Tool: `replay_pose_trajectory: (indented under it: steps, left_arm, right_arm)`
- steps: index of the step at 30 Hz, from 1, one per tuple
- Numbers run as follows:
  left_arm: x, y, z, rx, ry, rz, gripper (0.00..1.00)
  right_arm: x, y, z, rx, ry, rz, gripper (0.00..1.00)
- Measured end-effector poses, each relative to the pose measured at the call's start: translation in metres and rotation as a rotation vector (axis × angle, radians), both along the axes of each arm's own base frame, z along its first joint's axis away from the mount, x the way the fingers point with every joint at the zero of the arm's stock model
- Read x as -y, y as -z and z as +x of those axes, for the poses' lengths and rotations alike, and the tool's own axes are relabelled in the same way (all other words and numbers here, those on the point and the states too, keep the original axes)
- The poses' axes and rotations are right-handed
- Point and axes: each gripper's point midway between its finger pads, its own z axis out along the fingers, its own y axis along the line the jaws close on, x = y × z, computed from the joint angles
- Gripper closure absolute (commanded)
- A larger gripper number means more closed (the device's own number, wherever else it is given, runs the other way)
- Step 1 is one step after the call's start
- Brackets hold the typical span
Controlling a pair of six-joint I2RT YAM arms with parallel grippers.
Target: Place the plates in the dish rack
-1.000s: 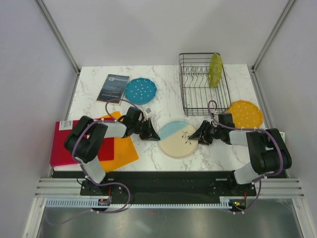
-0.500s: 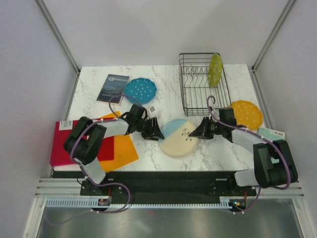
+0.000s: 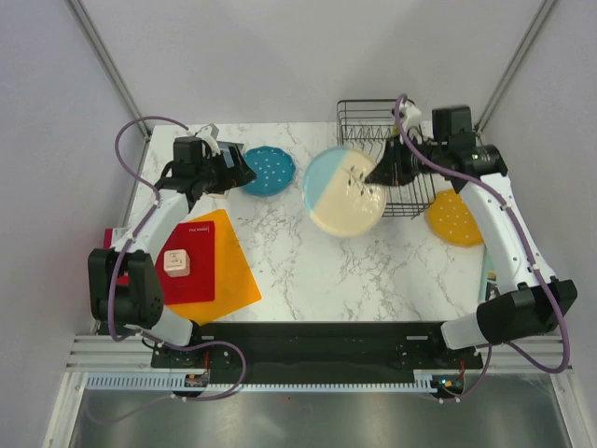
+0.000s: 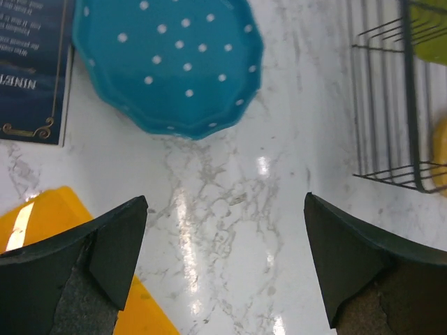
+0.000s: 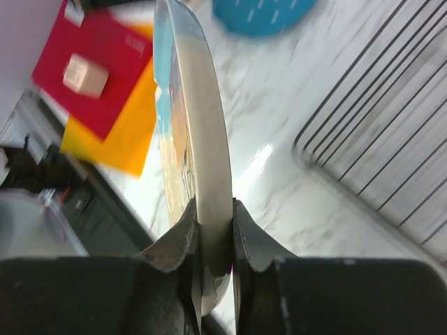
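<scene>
at the left edge of the tabletop [image 3: 317, 271] a red sheet [image 3: 126, 271] and an orange sheet [image 3: 224, 275] overlap, and a small beige block [image 3: 175, 263] sits on the red one. behind them, over the back left corner, the left end effector [image 3: 238, 168] hovers with its fingers [image 4: 105, 244] spread wide and nothing between them; its wrist view shows only bare marble in the gap. just past those fingers the teal plate [image 3: 266, 171] lies flat on the tabletop, its rim right beside a dark booklet [image 4: 28, 63]. further right, the cream plate [image 3: 343, 191] is off the tabletop, tilted up with its blue segment to the left, and it hangs at the front left corner of the rack [image 3: 359, 112], outside the wires. the right end effector [image 3: 378, 175] is clamped on that plate's right rim; in the right wrist view the plate stands on edge, pinched between both fingers [image 5: 174, 244], with the rack wires close on the right. a lime plate [image 4: 429, 28] stands in the rack, seen only as a blurred edge. the orange plate [image 3: 454, 217] lies flat just beside the rack's front right corner, below the right arm.
</scene>
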Motion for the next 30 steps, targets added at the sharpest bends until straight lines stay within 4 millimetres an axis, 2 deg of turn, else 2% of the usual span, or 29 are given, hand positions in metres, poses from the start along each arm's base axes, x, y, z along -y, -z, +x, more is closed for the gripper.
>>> replay_pose_trajectory:
  steps: [1,4,5,7,8,12,15,19,24,30]
  left_arm:
    - [-0.006,0.012,0.004,-0.032,-0.025,0.024,0.00]
    - [-0.020,0.058,0.005,-0.154,-0.087,0.102,0.00]
    - [-0.025,0.072,0.003,-0.198,-0.106,0.128,0.00]
    - [-0.031,0.088,-0.002,-0.252,-0.129,0.160,0.00]
    - [-0.033,0.091,-0.005,-0.269,-0.134,0.168,0.00]
    - [-0.033,0.088,-0.003,-0.255,-0.140,0.172,0.00]
    - [-0.031,0.087,-0.003,-0.249,-0.136,0.174,0.00]
    - [-0.028,0.083,-0.005,-0.238,-0.127,0.172,0.00]
    - [-0.023,0.078,-0.004,-0.219,-0.117,0.168,0.00]
    - [-0.019,0.077,-0.005,-0.215,-0.104,0.163,0.00]
  right_arm:
    - [0.001,-0.027,0.020,0.083,0.018,-0.010,1.00]
    - [0.007,-0.075,0.068,0.256,0.091,-0.051,1.00]
    - [0.013,-0.092,0.091,0.320,0.148,-0.077,1.00]
    - [0.020,-0.101,0.114,0.367,0.210,-0.109,1.00]
    - [0.028,-0.107,0.132,0.398,0.272,-0.135,1.00]
    - [0.056,-0.100,0.185,0.457,0.508,-0.244,1.00]
    - [0.080,-0.085,0.214,0.481,0.686,-0.360,1.00]
    - [0.095,-0.075,0.237,0.548,0.820,-0.508,1.00]
    - [0.102,-0.063,0.260,0.602,0.906,-0.644,1.00]
    - [0.110,-0.032,0.279,0.578,0.945,-0.744,1.00]
